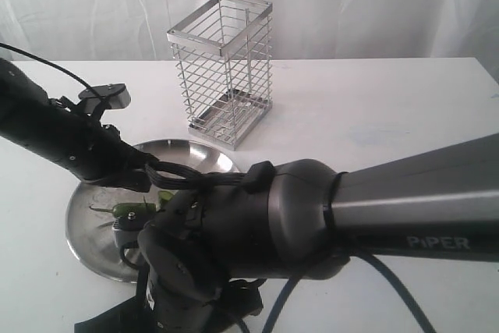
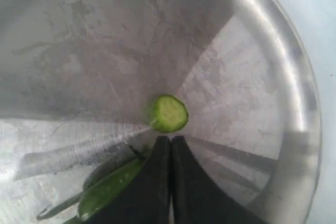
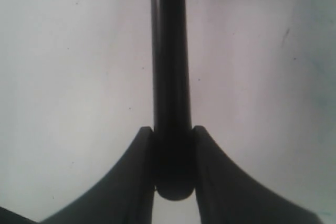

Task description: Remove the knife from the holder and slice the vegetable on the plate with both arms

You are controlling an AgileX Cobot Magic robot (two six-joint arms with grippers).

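The knife is clamped in the right gripper; the left gripper is pinched closed above the chili pepper on the steel plate. Next cut is best kept just beside those fingertips, blade straight down.

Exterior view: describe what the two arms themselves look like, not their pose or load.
Right arm: bulky, dark grey with rounded joints, pale "PIPER" lettering and a dark blue cable beneath. Left arm: black, with a thin black cable and a small grey block on top. The left gripper's fingers are smooth black, tapering.
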